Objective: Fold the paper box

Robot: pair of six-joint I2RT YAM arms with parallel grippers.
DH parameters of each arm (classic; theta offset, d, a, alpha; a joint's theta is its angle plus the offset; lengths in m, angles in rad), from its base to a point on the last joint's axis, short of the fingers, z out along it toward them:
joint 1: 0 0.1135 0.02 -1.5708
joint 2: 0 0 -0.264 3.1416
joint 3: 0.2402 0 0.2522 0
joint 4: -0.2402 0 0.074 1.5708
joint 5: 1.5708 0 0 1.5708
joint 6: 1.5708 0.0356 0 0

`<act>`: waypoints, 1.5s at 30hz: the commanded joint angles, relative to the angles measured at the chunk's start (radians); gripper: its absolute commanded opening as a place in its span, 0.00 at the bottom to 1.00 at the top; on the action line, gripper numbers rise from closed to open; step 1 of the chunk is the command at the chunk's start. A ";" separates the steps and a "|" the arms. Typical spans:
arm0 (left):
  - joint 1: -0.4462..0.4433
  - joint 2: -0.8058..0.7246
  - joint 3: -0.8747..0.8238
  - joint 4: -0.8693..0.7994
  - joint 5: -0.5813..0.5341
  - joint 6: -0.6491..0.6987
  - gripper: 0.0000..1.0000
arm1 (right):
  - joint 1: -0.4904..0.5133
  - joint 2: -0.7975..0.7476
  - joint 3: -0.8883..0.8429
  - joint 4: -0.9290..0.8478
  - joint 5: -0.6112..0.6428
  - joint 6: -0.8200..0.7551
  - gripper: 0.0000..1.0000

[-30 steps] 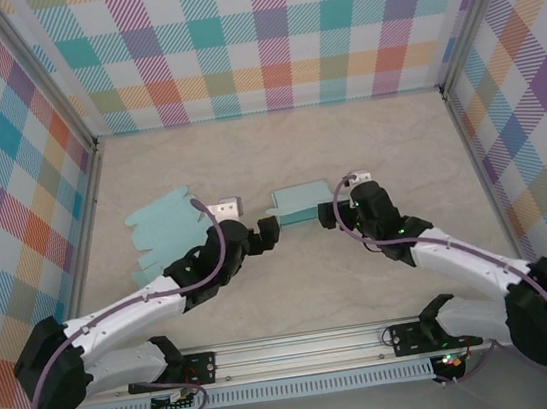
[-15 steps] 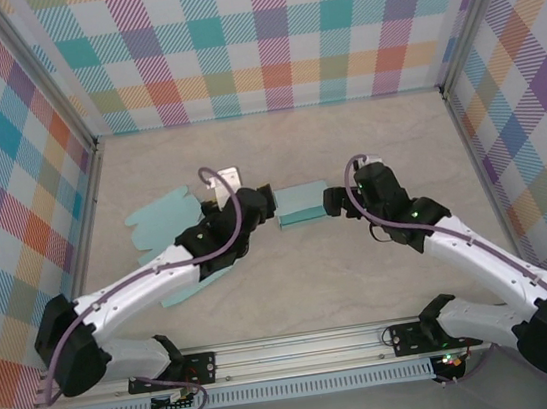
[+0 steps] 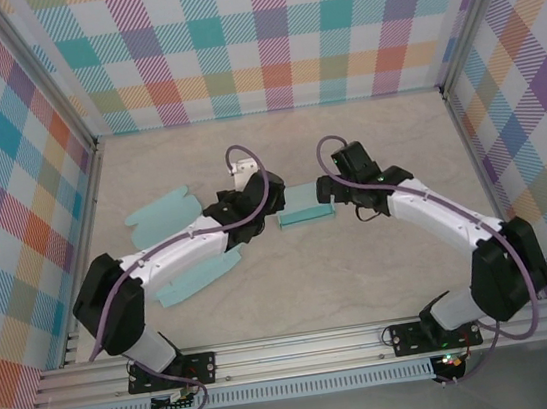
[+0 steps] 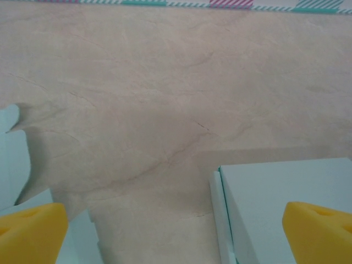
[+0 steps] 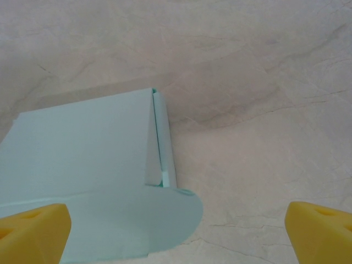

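The paper box (image 3: pixel 304 205) is pale teal and lies folded at the middle of the table. My left gripper (image 3: pixel 266 205) stands open at its left end, my right gripper (image 3: pixel 328 191) open at its right end. In the left wrist view the box (image 4: pixel 286 203) reaches in from the right, under the right yellow fingertip (image 4: pixel 319 231); the left gripper (image 4: pixel 176 236) holds nothing. The right wrist view has the box (image 5: pixel 82 148) with a rounded flap (image 5: pixel 143 220) on the left, partly under the left fingertip (image 5: pixel 33 231); the right gripper (image 5: pixel 176 234) is open over bare table.
A flat, unfolded teal sheet (image 3: pixel 159 212) lies left of the box, partly under my left arm, with another part (image 3: pixel 197 275) nearer the bases; its edge (image 4: pixel 11 159) is in the left wrist view. Plaid walls (image 3: pixel 251 36) enclose the table on three sides.
Both arms have stretched farther out over the table, and the wrists now sit beyond the box's ends. The box has barely shifted. Both grippers stayed open.
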 commanded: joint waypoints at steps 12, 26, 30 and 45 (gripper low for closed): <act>0.044 0.156 0.033 0.054 0.216 -0.037 1.00 | -0.025 0.154 0.044 -0.010 -0.049 -0.001 1.00; 0.044 0.198 -0.026 0.051 0.244 -0.087 1.00 | -0.028 0.188 -0.066 0.044 -0.072 0.032 1.00; 0.044 0.208 -0.046 0.058 0.250 -0.105 1.00 | -0.028 0.205 -0.071 0.051 -0.086 0.038 1.00; 0.044 0.192 -0.068 0.057 0.249 -0.126 1.00 | -0.028 0.172 -0.110 0.065 -0.126 0.047 1.00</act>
